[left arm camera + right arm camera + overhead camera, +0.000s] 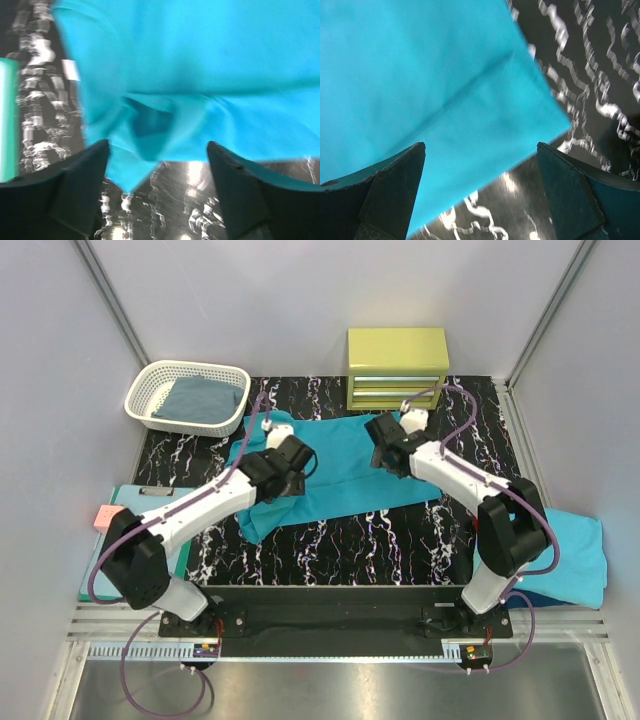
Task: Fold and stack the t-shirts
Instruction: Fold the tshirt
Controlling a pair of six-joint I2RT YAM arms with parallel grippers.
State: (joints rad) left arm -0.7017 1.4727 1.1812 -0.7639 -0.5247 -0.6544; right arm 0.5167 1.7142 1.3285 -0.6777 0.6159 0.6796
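A teal t-shirt (340, 470) lies in a long band across the black marbled mat (400, 540). My left gripper (286, 470) hovers over the band's left part and is open. In the left wrist view the gripper (157, 150) holds nothing, with a rumpled sleeve of the t-shirt (200, 75) just ahead. My right gripper (386, 452) is open over the band's right part. In the right wrist view a flat corner of the t-shirt (420, 75) lies under the empty gripper (480, 150). A lighter turquoise t-shirt (572, 555) lies off the mat at the right.
A white basket (150, 400) at the back left holds a dark blue-grey folded cloth (203, 398). A yellow-green drawer box (396, 368) stands at the back. A mint-green clipboard (122, 502) with a pink note (103, 516) lies left of the mat.
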